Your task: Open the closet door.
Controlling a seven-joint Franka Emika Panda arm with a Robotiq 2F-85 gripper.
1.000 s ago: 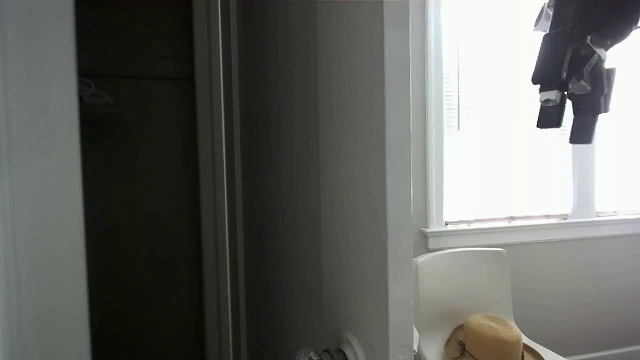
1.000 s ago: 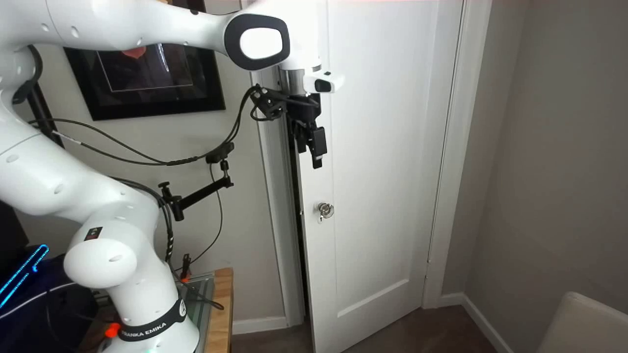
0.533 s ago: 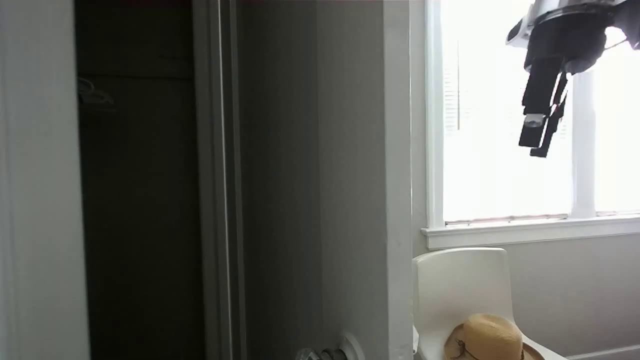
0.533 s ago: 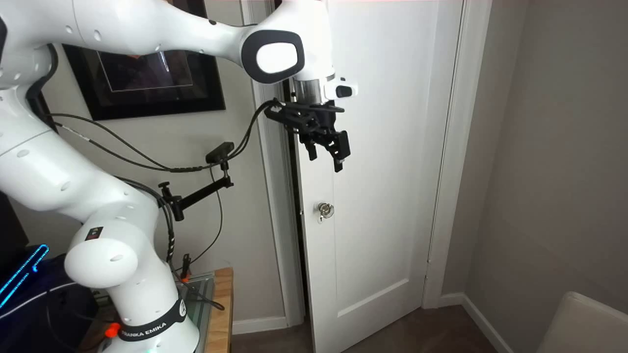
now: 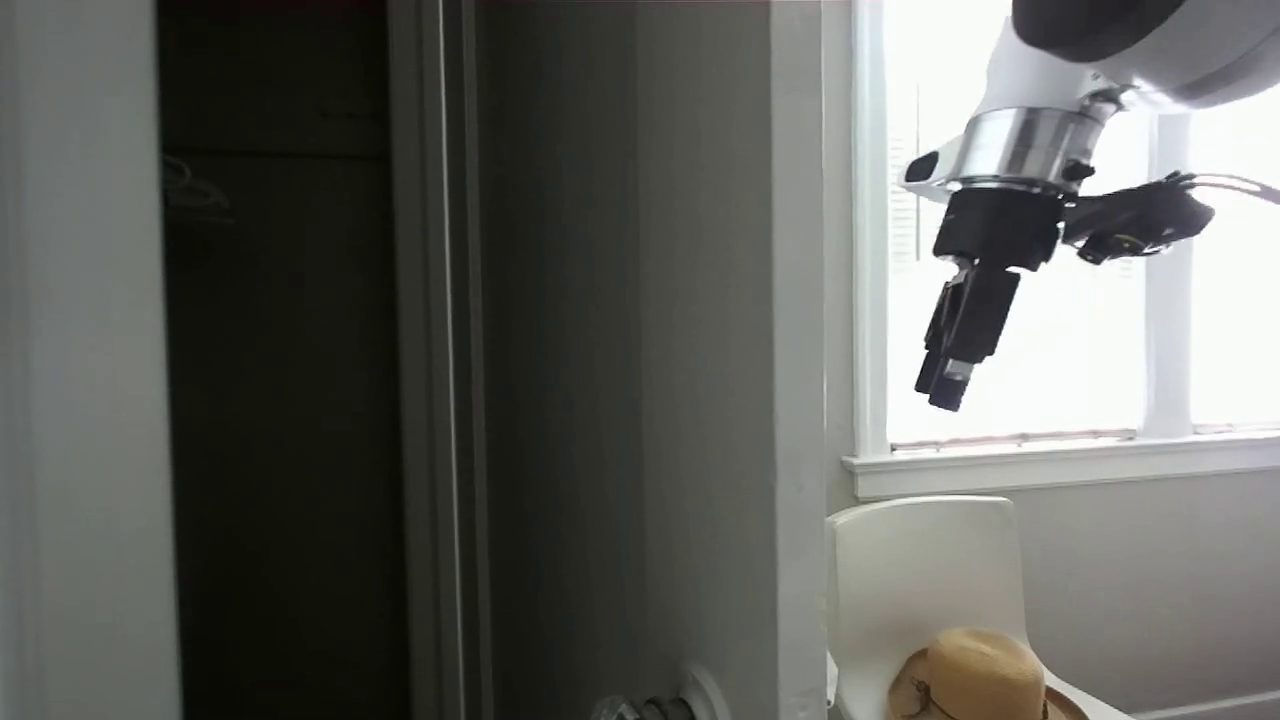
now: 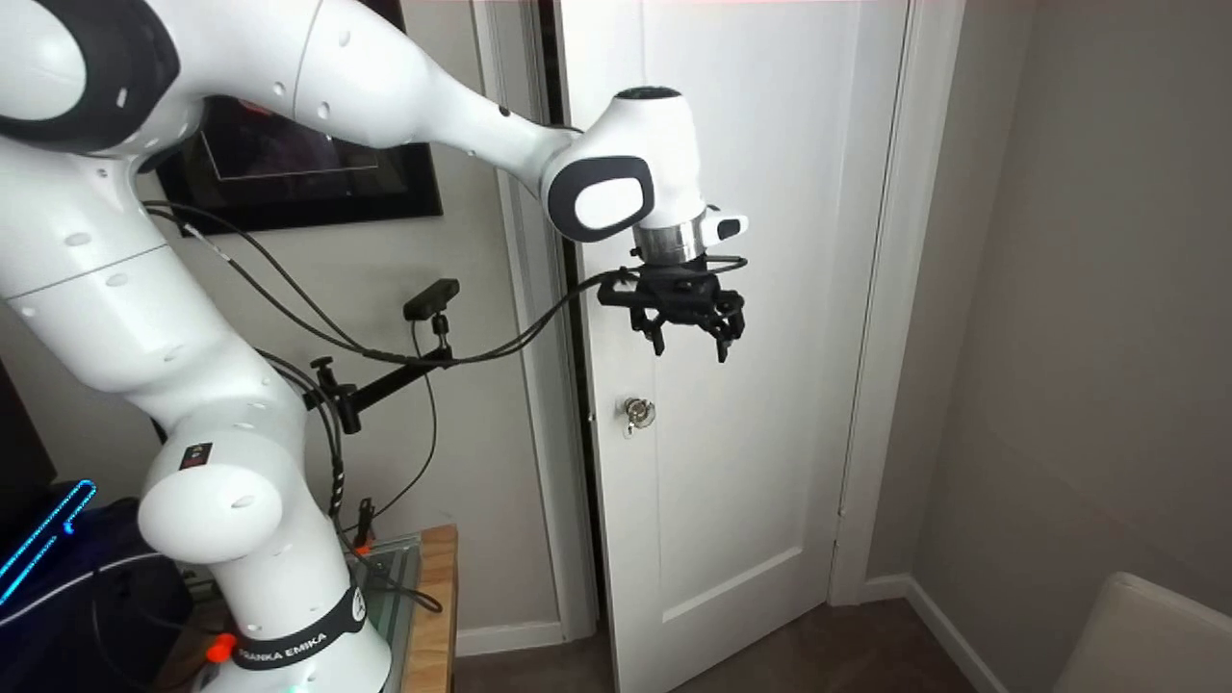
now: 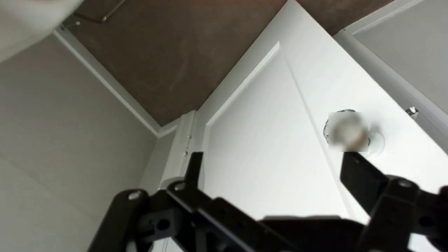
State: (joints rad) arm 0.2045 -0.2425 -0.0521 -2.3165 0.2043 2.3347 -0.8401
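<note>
The closet door [image 6: 760, 433] is a tall pale panel standing slightly ajar, with a dark gap along its knob-side edge. It also shows in an exterior view [image 5: 705, 300] and in the wrist view [image 7: 266, 140]. Its round knob [image 6: 637, 413] also shows at the bottom of an exterior view [image 5: 655, 708]. In the wrist view the knob [image 7: 348, 131] is partly blurred, just beyond the right fingertip. My gripper [image 6: 690, 353] is open and empty, above and to the right of the knob, fingers pointing down. It also shows in an exterior view [image 5: 938, 395] and the wrist view [image 7: 273, 155].
A white chair [image 5: 925, 570] holds a straw hat [image 5: 985, 675] under the window [image 5: 1020, 350]. A small camera [image 6: 431, 300] on a black bracket and a framed picture [image 6: 318, 183] are beside the arm. The door frame [image 6: 549, 414] borders the gap.
My gripper has moved down and to the right in an exterior view, nearer the knob's height, and the wrist has turned. The door has not visibly moved.
</note>
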